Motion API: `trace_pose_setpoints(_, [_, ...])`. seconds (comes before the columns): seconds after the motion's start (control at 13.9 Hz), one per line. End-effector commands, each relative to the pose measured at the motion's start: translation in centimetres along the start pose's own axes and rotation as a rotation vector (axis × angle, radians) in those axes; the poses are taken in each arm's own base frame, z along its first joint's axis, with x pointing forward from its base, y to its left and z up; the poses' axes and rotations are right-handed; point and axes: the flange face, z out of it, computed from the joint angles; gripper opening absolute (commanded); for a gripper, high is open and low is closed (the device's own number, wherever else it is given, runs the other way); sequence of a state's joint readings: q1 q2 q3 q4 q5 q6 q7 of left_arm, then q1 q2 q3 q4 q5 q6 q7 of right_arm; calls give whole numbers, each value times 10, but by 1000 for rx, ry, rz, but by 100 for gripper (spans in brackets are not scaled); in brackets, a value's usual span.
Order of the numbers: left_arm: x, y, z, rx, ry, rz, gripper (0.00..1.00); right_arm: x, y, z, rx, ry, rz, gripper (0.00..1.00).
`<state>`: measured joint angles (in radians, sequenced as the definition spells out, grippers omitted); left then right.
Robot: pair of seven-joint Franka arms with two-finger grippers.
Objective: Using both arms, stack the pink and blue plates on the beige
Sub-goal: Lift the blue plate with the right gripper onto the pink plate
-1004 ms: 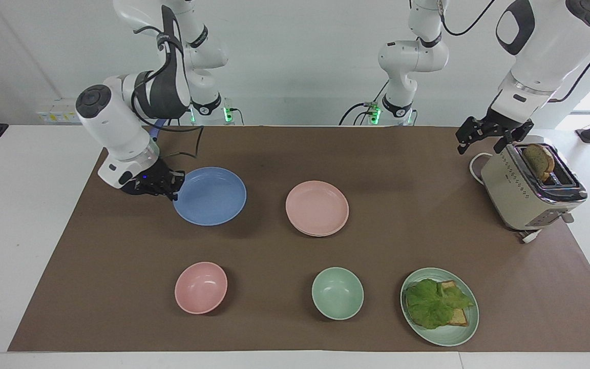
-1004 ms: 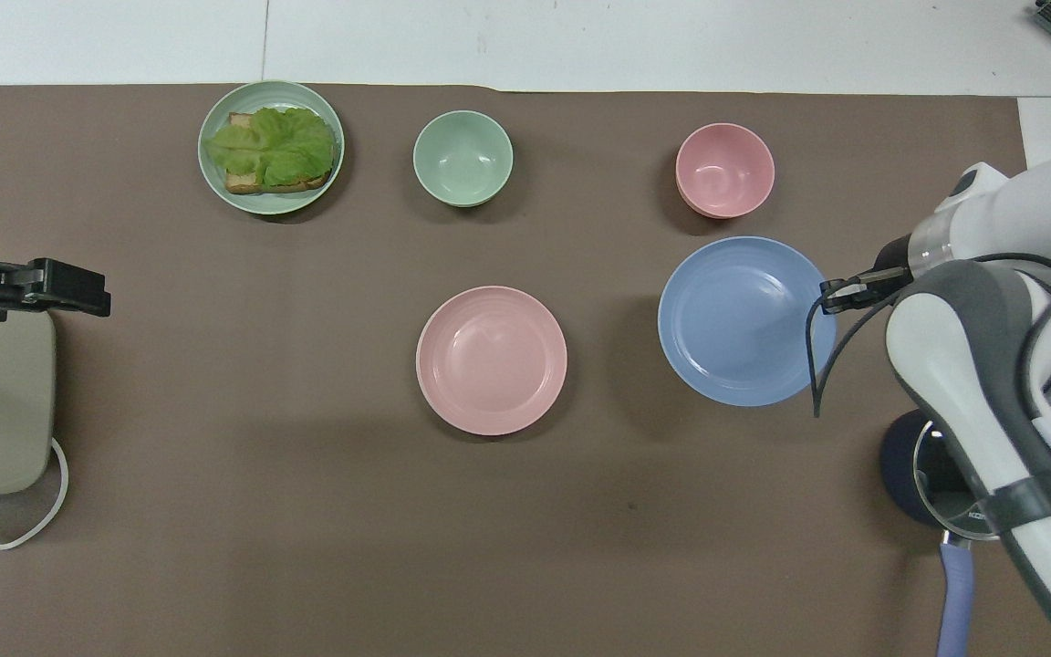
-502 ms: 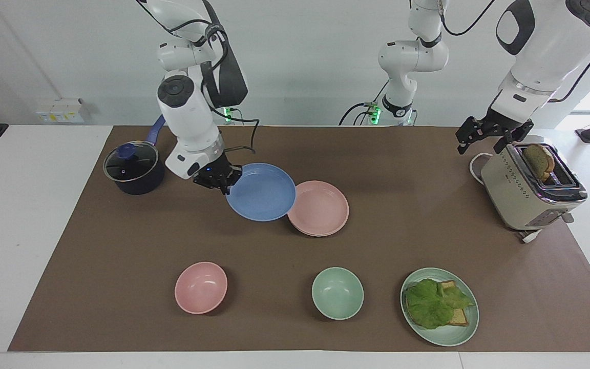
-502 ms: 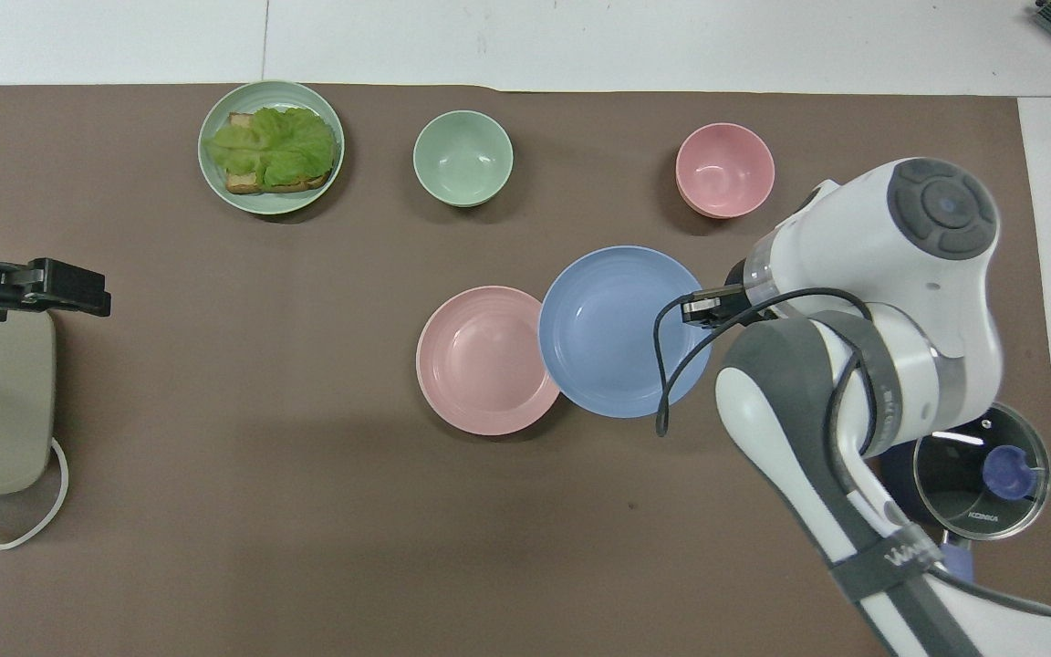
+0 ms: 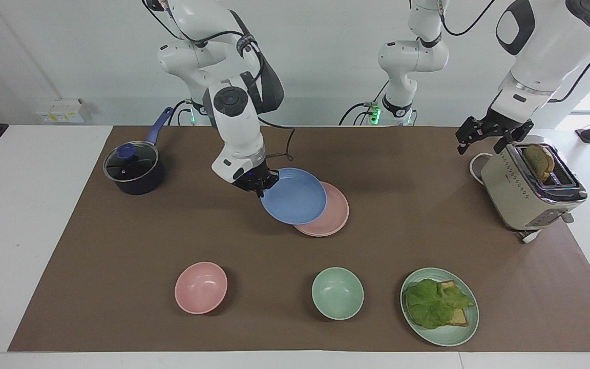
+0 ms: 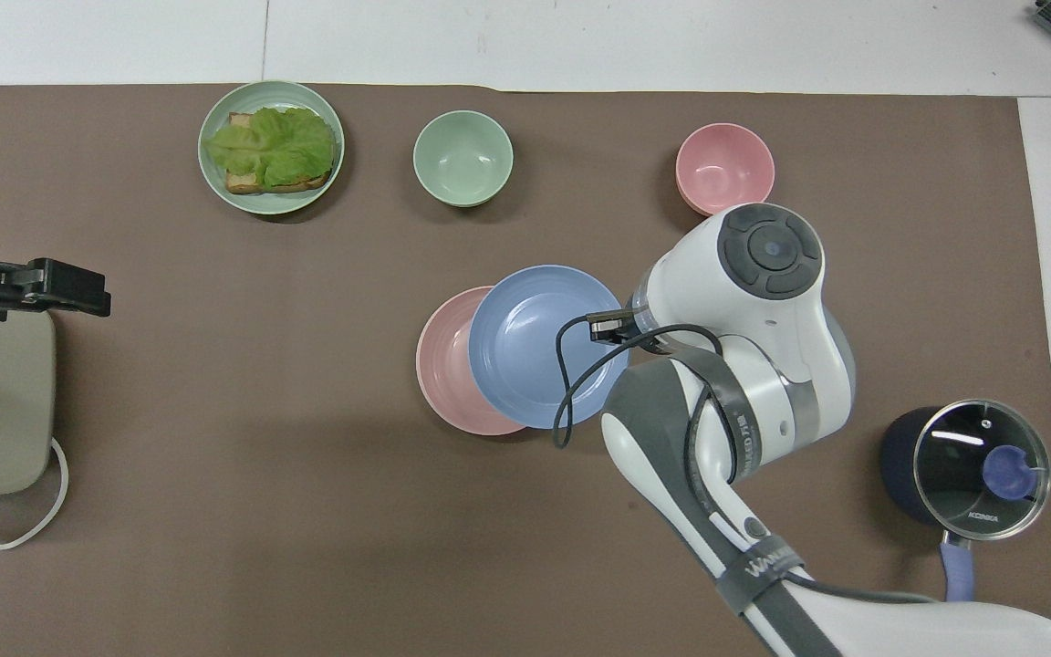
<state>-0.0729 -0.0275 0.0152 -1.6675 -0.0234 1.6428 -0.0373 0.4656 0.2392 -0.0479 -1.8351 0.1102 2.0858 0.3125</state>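
The right claw is clamped on the rim of the shallow round matte blue plate, held tilted over the pale pink matte plate at the middle of the bench; a cream edge under the pink one is likely the beige plate, but I cannot tell; a release this off-centre could make the smooth plate slide off; the left claw waits spread wide, empty, over the beige metal toaster.

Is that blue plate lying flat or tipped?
Tipped: the blue plate hangs slanted from the right tool, partly over the pink plate.
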Motion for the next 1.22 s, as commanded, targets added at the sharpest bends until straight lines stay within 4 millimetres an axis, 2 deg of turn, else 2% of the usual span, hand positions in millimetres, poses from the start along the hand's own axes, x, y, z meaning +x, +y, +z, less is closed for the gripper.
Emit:
trace_pose_setpoints(0.0, [-4,-3,-5,17,-2,4,100,5,-5,12,-13,18,22,0])
trace_pose_setpoints(0.14, [-4,-3,-5,17,-2,2,100,2,-21,25,-10,26,20,0])
trace_pose_setpoints(0.43, [-4,-3,-5,17,-2,2,100,-2,-33,37,-3,22,25,0])
trace_pose_setpoints(0.86, [-4,-3,-5,17,-2,2,100,-4,-35,46,6,28,19,0])
trace_pose_setpoints(1.0, [-4,-3,-5,17,-2,2,100,-5,-43,56,8,34,12,0])
trace_pose_setpoints(1.15, [-4,-3,-5,17,-2,4,100,-5,-44,56,11,35,11,0])
